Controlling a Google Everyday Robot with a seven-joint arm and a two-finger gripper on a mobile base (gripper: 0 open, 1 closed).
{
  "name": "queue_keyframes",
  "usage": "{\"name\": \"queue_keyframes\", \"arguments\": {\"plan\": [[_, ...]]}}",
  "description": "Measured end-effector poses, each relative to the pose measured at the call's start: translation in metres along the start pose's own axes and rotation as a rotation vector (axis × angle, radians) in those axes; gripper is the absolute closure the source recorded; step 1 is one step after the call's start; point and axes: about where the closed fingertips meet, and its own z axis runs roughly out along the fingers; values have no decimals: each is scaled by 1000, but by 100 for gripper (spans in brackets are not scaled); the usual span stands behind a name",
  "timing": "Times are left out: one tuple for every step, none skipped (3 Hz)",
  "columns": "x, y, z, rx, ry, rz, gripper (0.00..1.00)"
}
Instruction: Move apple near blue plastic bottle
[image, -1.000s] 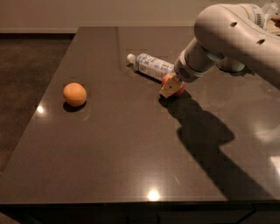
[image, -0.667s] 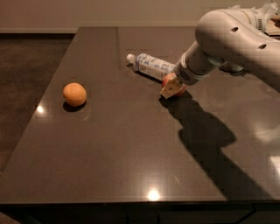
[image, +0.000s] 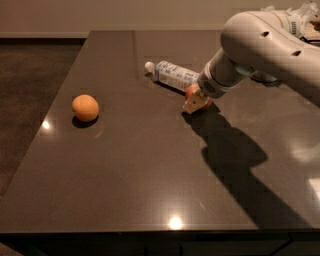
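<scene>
A: What does the apple (image: 191, 92) look like?

B: Only slivers of it show: a patch of red skin above the gripper (image: 195, 104) and a bit more at its right edge. The rest is hidden behind the tan gripper tip. Its stem side is not visible, so I cannot tell which way it points.

A: Where is it?

B: On the dark table (image: 150, 175), in the far right part, just beside the base end of the blue plastic bottle (image: 175, 76). I cannot tell whether the 2 touch.

A: And the bottle?

B: It is clear with a pale blue-and-white label, and it lies on its side. Its long axis runs diagonally, with the white cap (image: 149, 66) towards the far left and the base towards the near right, at the gripper.

A: How is the arm placed?

B: The white arm (image: 260, 40) comes in from the upper right corner and bends at a thick joint. Its last segment slants down and to the left, with the gripper low at the tabletop, right against the apple. The arm's shadow falls across the table towards the near right.

A: Is the gripper clamped on the apple?

B: I cannot tell. It covers most of the fruit, and the grip itself is hidden.

A: Anything else on the table?

B: 1 orange fruit (image: 85, 108), well apart on the left side.
</scene>
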Motion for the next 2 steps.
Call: {"name": "queue_keyframes", "arguments": {"plan": [[0, 1, 0, -1, 0, -1, 0], [0, 1, 0, -1, 0, -1, 0]]}}
